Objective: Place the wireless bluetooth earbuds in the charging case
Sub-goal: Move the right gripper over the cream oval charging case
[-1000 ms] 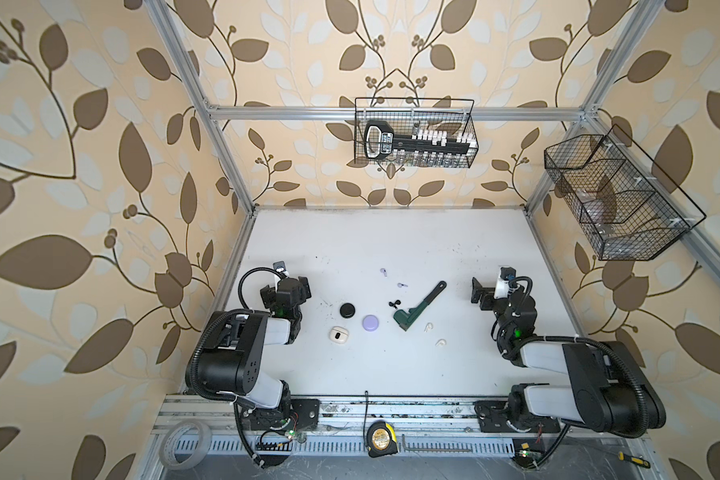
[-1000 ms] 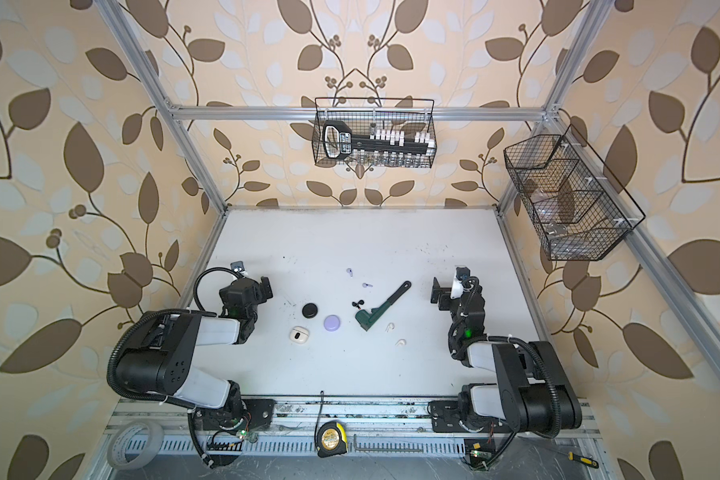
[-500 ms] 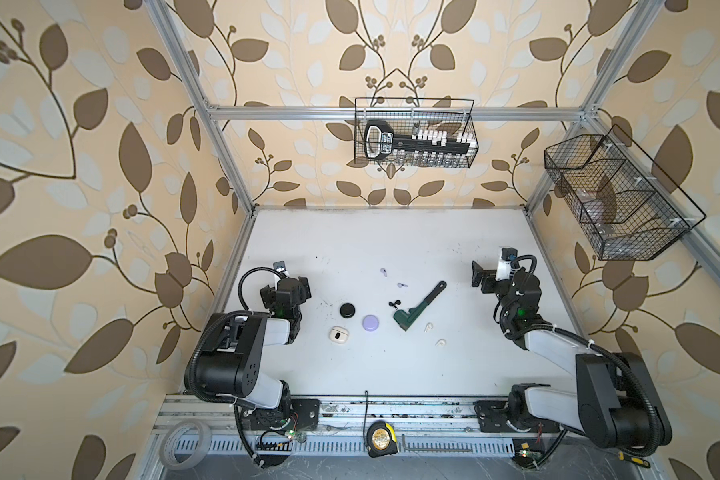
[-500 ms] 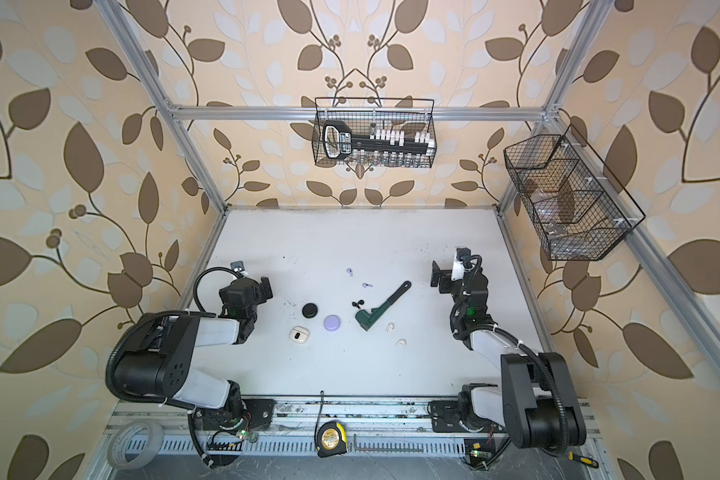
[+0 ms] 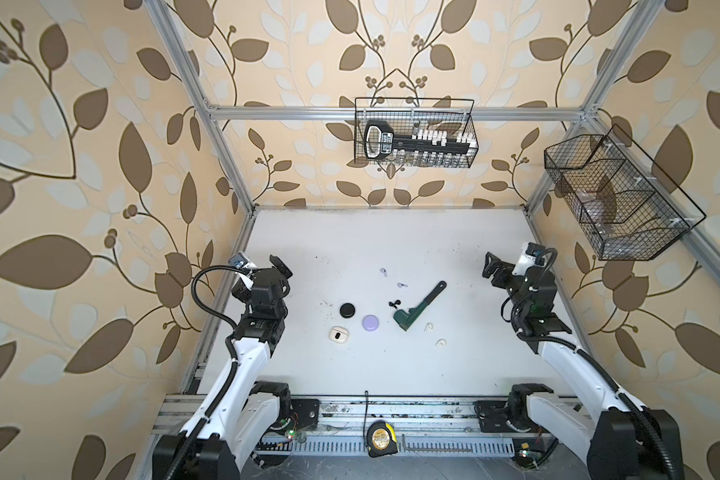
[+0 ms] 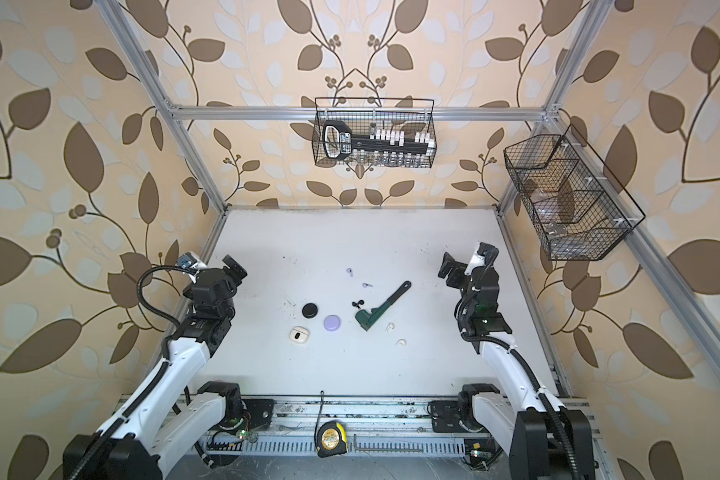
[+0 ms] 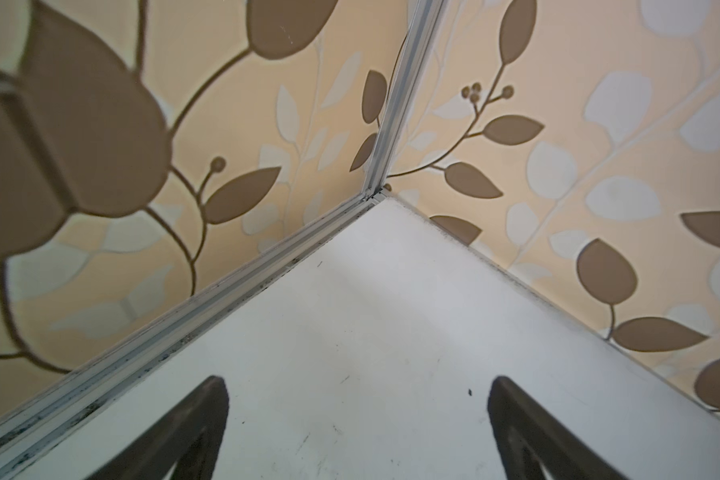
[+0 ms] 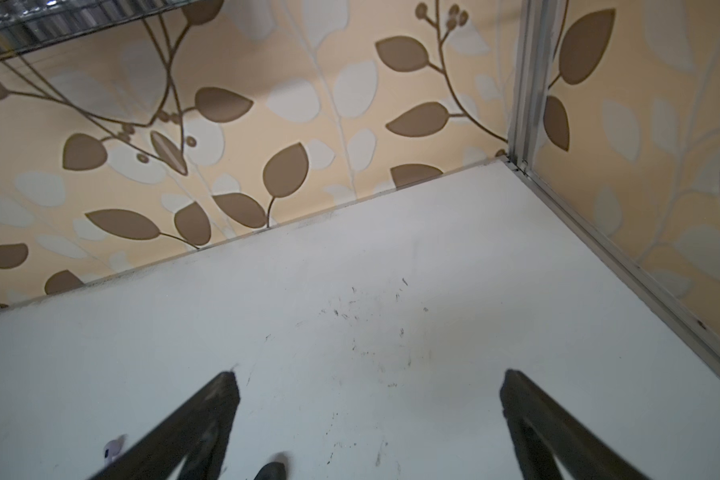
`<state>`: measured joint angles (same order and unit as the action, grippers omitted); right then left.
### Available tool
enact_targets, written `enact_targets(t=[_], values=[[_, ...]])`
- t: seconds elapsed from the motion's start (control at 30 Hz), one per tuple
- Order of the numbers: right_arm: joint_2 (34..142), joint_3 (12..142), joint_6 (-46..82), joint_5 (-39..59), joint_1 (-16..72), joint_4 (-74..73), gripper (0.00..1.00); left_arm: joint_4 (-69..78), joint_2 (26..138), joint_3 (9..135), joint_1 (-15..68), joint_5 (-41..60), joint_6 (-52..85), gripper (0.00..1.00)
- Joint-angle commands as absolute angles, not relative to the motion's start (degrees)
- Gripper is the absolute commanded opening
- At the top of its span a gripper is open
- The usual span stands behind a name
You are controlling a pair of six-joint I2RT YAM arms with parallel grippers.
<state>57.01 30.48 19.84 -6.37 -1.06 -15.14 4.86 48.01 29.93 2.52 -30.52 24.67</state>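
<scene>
In both top views, three closed charging cases lie left of the table's middle: black, lilac and white. The earbuds lie loose around them: two lilac, a black pair and two white. My left gripper hangs open over bare table near the left wall. My right gripper is open near the right side, empty. One lilac earbud shows at the right wrist view's edge.
A dark green wrench-shaped tool lies between the black and white earbuds. Wire baskets hang on the back wall and the right wall. A tape measure sits on the front rail.
Both arms have unfolded and risen from their low rest poses, carrying the grippers up and a little toward the back. Both grippers stayed open. Nothing on the table moved.
</scene>
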Motion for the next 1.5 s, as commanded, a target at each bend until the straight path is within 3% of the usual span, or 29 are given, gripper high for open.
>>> enact_targets(t=[0.0, 0.17, 0.27, 0.43, 0.53, 0.6, 0.8, 1.03, 1.37, 1.47], values=[[52.9, 33.9, 30.9, -4.2, -2.0, -4.0, 1.0, -1.6, 44.1, 31.4, 2.0, -19.6, 26.7, 0.99], [46.0, 29.2, 35.0, 10.5, 0.9, -11.4, 1.0, -18.0, 36.2, 36.9, 1.9, -15.8, 32.8, 0.99], [45.5, 30.7, 30.6, 8.7, 8.9, -8.9, 1.0, -21.3, 30.7, 37.5, 2.0, -12.0, 27.5, 0.99], [44.6, 28.7, 18.4, -3.2, 26.6, -10.6, 1.0, -29.1, 27.0, 37.2, 1.9, -18.3, 30.8, 0.99], [46.2, 26.5, 14.1, -1.4, 31.7, -18.0, 1.0, -29.6, 25.6, 35.9, 1.9, -17.1, 30.7, 0.99], [54.3, 26.1, 9.6, 8.1, 35.9, -29.6, 1.0, -27.4, 22.4, 29.9, 2.2, -20.0, 32.3, 0.99], [69.2, 30.8, -0.9, 15.6, 43.2, -30.6, 0.87, -20.8, 23.5, 21.1, 2.9, -19.9, 38.0, 0.99], [79.6, 34.3, -5.6, 5.3, 55.0, -29.6, 0.84, -15.0, 21.7, 17.5, 4.9, -15.1, 36.8, 0.99], [96.6, 49.9, -2.0, -2.1, 60.9, -16.3, 0.8, -11.0, 25.9, 17.5, 6.6, -14.0, 35.7, 0.99], [100.9, 53.9, -2.3, -0.4, 61.3, -13.3, 0.81, -11.0, 28.4, 18.5, 6.6, -14.3, 35.5, 0.99]])
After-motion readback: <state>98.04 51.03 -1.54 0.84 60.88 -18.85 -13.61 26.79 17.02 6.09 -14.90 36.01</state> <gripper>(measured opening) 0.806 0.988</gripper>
